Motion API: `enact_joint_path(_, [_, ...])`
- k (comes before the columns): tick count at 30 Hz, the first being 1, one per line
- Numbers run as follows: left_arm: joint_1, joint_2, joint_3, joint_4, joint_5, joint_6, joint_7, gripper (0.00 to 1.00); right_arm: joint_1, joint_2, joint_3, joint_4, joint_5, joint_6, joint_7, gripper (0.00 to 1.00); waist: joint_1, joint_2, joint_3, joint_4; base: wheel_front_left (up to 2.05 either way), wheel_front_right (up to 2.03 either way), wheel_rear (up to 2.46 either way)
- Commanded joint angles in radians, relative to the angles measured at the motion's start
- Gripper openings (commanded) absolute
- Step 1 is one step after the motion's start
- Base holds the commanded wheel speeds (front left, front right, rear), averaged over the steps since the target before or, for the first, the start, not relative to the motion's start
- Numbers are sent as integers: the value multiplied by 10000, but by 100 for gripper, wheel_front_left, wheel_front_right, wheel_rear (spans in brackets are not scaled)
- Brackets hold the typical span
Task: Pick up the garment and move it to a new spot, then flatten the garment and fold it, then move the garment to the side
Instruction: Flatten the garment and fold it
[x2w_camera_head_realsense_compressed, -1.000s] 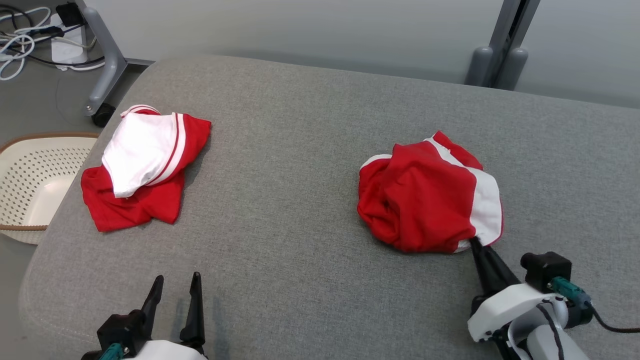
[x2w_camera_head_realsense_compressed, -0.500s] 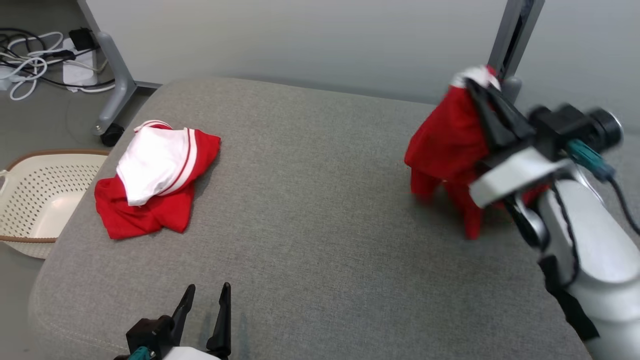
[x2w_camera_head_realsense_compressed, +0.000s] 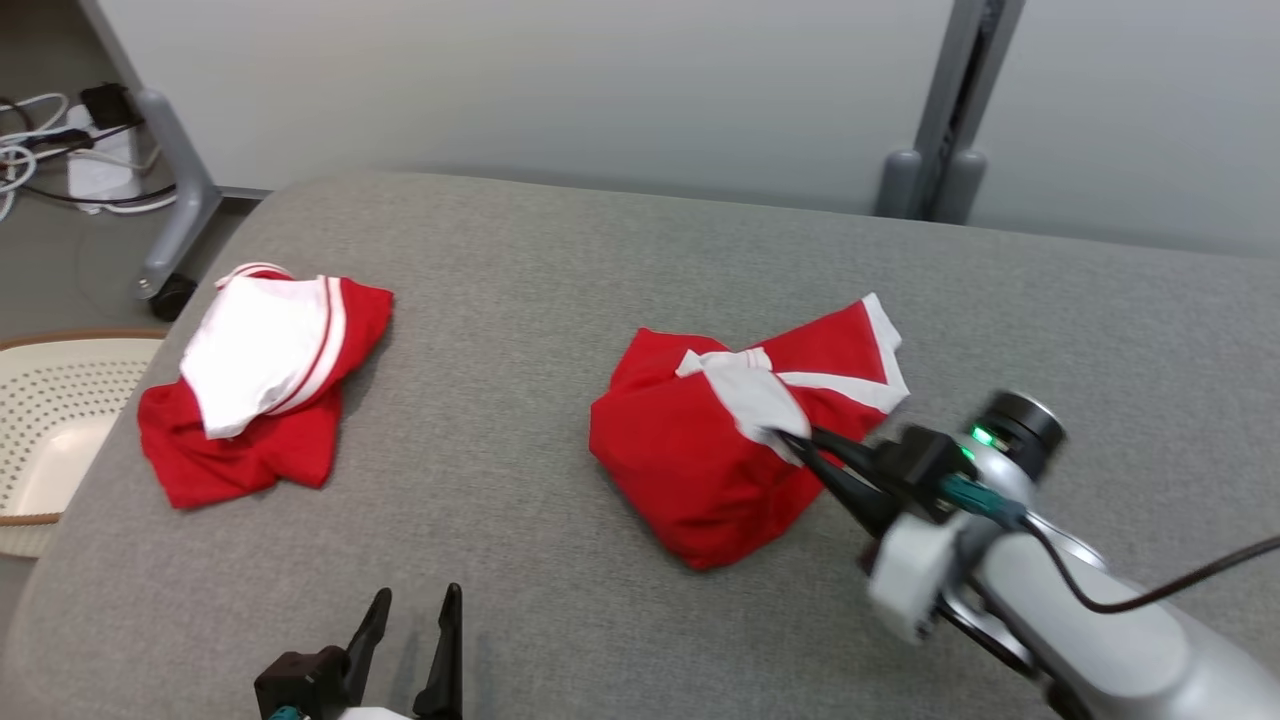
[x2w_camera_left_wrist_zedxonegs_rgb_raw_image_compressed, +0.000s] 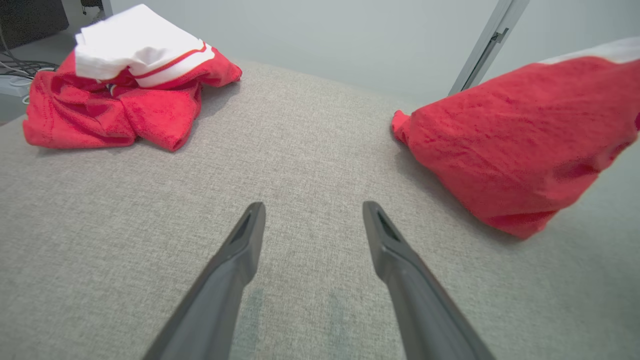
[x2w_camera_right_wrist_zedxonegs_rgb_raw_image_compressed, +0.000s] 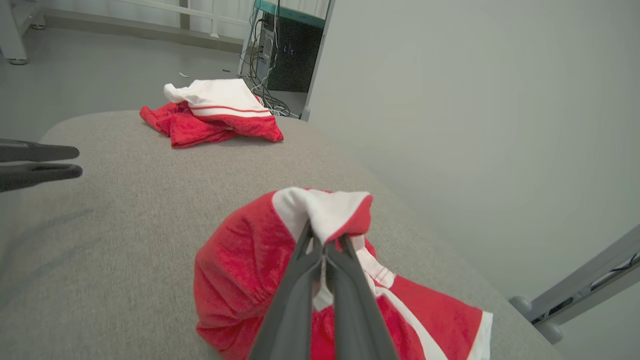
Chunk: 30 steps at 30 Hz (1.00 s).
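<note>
one grey cushion (x2w_camera_head_realsense_compressed: 560, 300), and the garment (x2w_camera_head_realsense_compressed: 690, 480) lies mid-cushion, long axis slanting up-right in the head view. it sits just beyond the right gripper (x2w_camera_head_realsense_compressed: 800, 445), which is clamped on its white hem. the left gripper (x2w_camera_head_realsense_compressed: 418, 595) waits spread, well apart. half a second ago the cloth dangled high at the right; now it's down.

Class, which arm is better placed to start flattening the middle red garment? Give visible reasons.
Right. The right gripper is shut on the garment's white edge; the left gripper is open, apart from it.
</note>
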Motion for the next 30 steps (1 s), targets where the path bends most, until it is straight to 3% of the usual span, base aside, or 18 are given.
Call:
enact_joint_path(1, [-183, 42, 103, -23, 56, 2, -22, 100, 292, -407, -36, 161, 131, -2, -2, 0, 0, 0, 117, -262, 0, 0, 0])
enact_joint_path(10, [-464, 40, 369, -59, 362, -127, -23, 100, 1276, -1724, -1592, 830, 44, -2, -3, 0, 0, 0, 237, -1359, 0, 0, 0])
enact_joint_path(13, [-604, 42, 356, -82, 416, -203, -22, 100, 1127, -1785, -2695, 701, -312, -2, -3, 0, 0, 0, 286, -1669, 0, 0, 0])
enact_joint_path(17, [-832, 45, 252, -93, 411, -243, -22, 100, 1340, -1346, -4197, 255, -911, -2, -2, 0, 0, 0, 348, -1909, 0, 0, 0])
enact_joint_path(18, [-872, 45, 176, -52, 388, -259, -22, 100, 1803, -989, -4596, 286, -1160, -2, -2, 22, 0, 0, 357, -1948, 0, 0, 0])
enact_joint_path(19, [-890, 43, 115, -17, 354, -274, -22, 100, 2065, -807, -4779, 511, -1185, -2, -2, 51, 0, 0, 358, -1956, 0, 0, 0])
enact_joint_path(20, [-938, 42, 26, 6, 333, -304, -22, 100, 2277, -658, -4914, 784, -1197, -2, 0, 100, 0, 0, 364, -1952, 0, 0, 0])
enact_joint_path(24, [-1161, 42, -311, 109, 290, -402, -22, 100, 2929, -137, -5630, 1268, -1187, -2, -3, 100, 0, 0, 417, -1938, 0, 0, 0])
enact_joint_path(30, [-2043, 37, -854, 424, -33, -585, -22, 100, 3636, 404, -6814, 472, -1399, -2, -2, 100, 0, 0, 670, -2287, 0, 0, 0])
